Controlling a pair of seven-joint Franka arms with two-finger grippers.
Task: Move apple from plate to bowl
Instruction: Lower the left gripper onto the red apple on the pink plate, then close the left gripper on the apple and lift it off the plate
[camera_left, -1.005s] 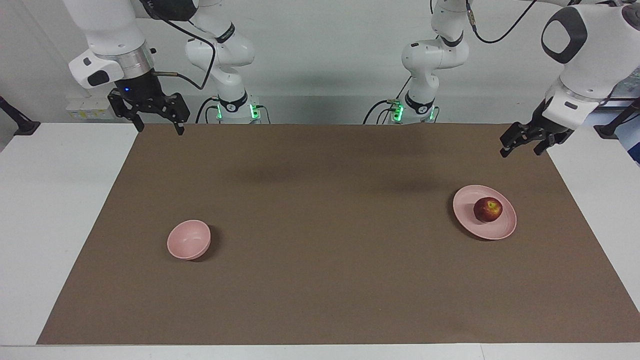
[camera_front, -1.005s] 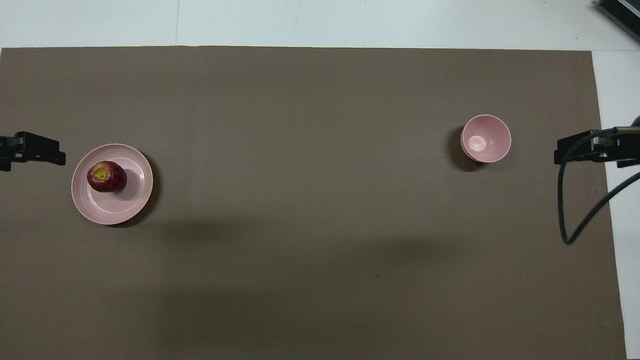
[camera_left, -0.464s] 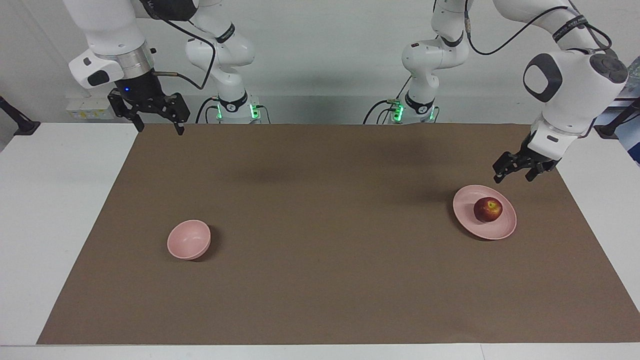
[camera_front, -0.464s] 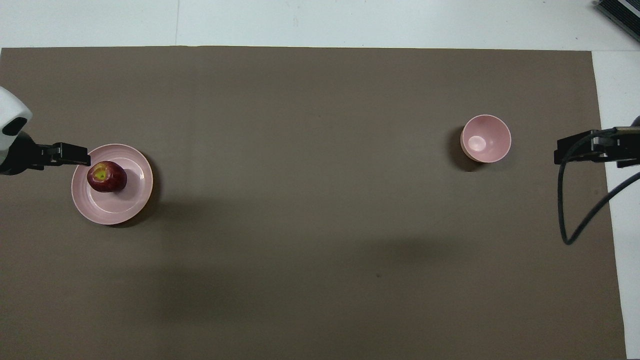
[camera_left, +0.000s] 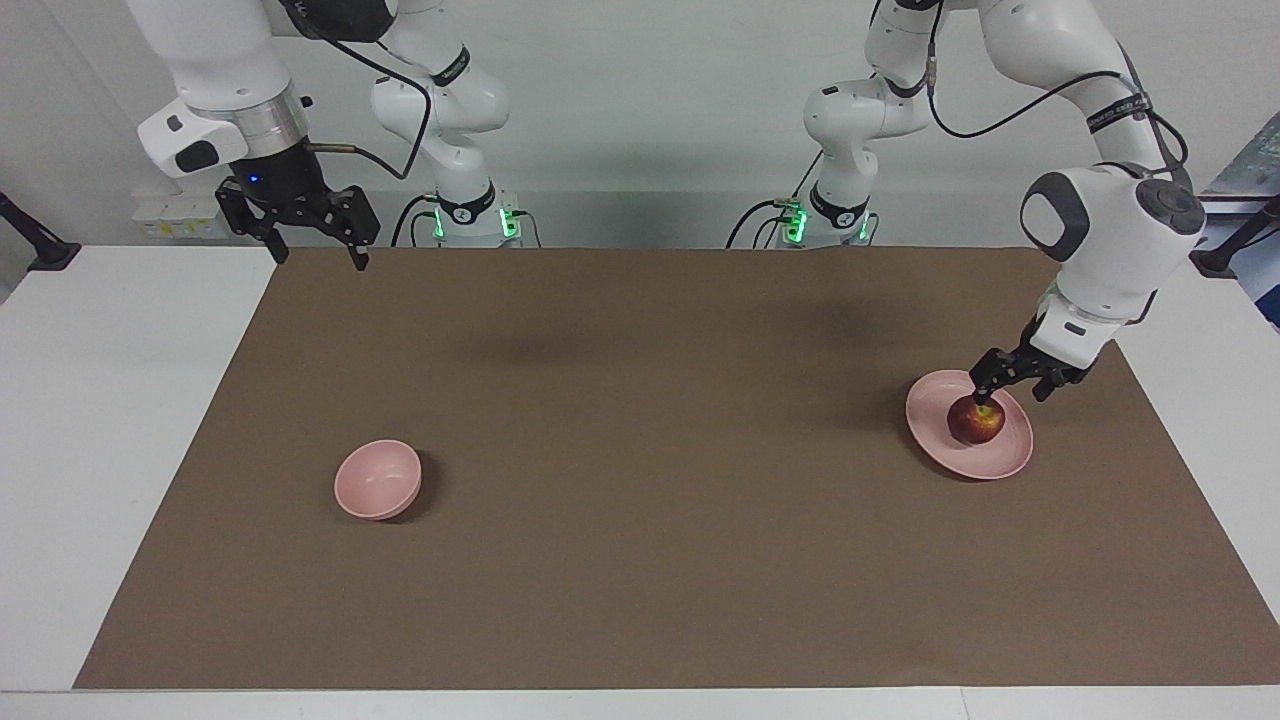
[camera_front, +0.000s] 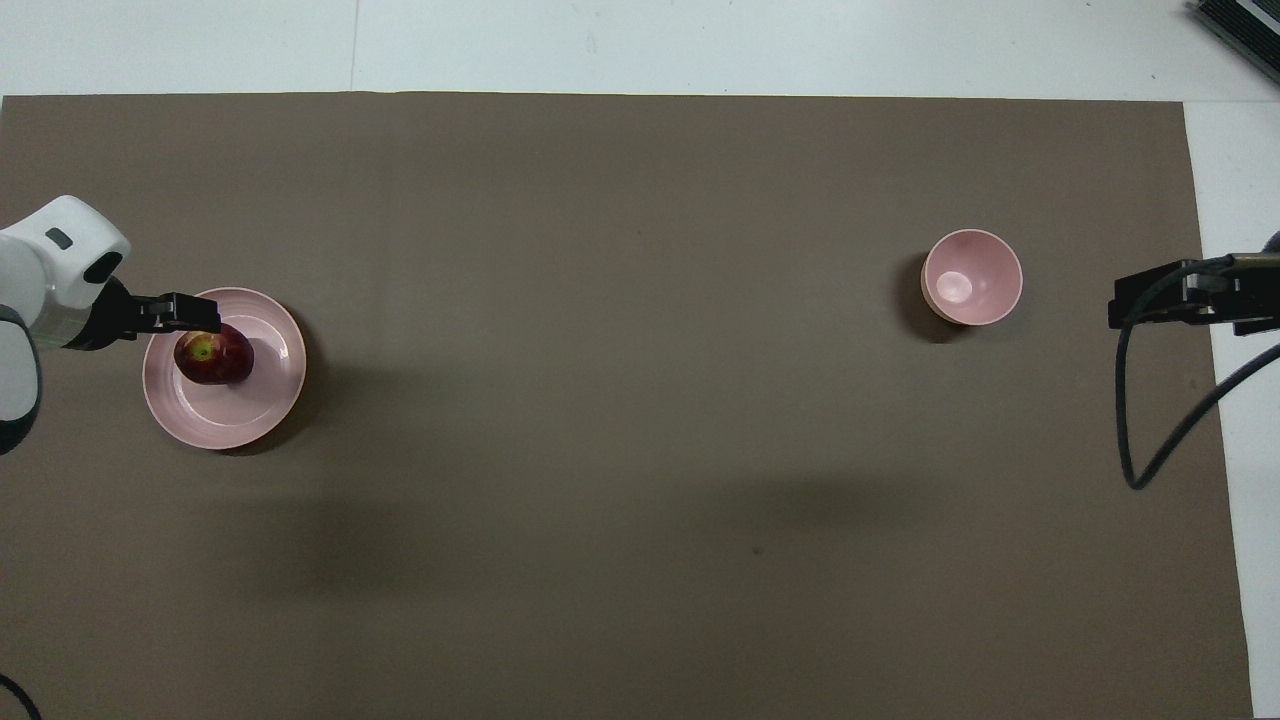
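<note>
My left tool hangs over the plate, at the rim that lies toward my base, and its nearest fingertip is right at the top of the apple. The apple sits on the plate, a little off the plate's middle toward that same rim. The tool's fingers are spread, with nothing between them yet. From the tool, the apple lies just below and slightly onward toward the middle of the plate; that small offset is what the coming move turns on. I judge I must slide a touch farther over the plate so the apple comes between the fingers, then sink and close. The apple is round, so no long axis needs matching, but it may roll on the shallow plate if one finger nudges it first.

The bowl stands well apart from the plate, toward the right arm's end of the worktop. My right tool waits spread and empty, well apart from the plate, so the left tool is plainly the nearer one.
</note>
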